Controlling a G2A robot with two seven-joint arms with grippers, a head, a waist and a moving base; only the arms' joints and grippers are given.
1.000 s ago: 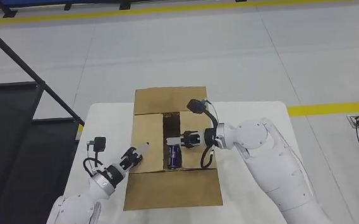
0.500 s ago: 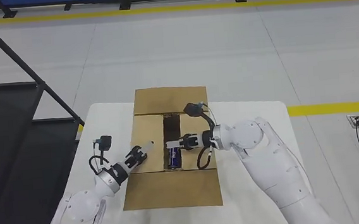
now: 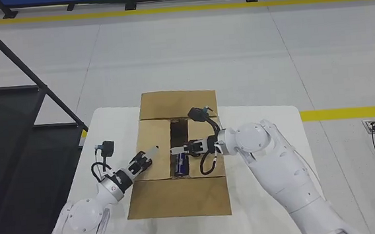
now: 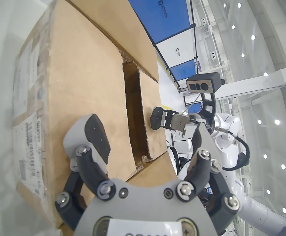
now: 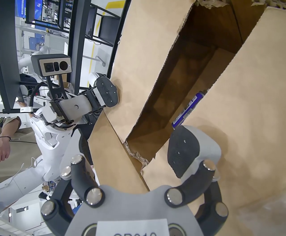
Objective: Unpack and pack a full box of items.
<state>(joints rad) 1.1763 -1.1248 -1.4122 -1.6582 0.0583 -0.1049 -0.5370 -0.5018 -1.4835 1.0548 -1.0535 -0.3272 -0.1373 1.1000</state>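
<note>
Left end effector (image 3: pixel 144 159) and right end effector (image 3: pixel 184 146) both hang empty, spread wide, at opposite flaps of the cardboard box (image 3: pixel 181 200) on the worktop (image 3: pixel 118 122). Opening seems in hand; next, back the left end effector away from the box.

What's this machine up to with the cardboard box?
A two-armed robot is working on a brown cardboard box on a white table. Its open left gripper sits at one top flap; the open right gripper is at the gap between the flaps. A blue cylindrical container lies inside, not yet taken out.
</note>
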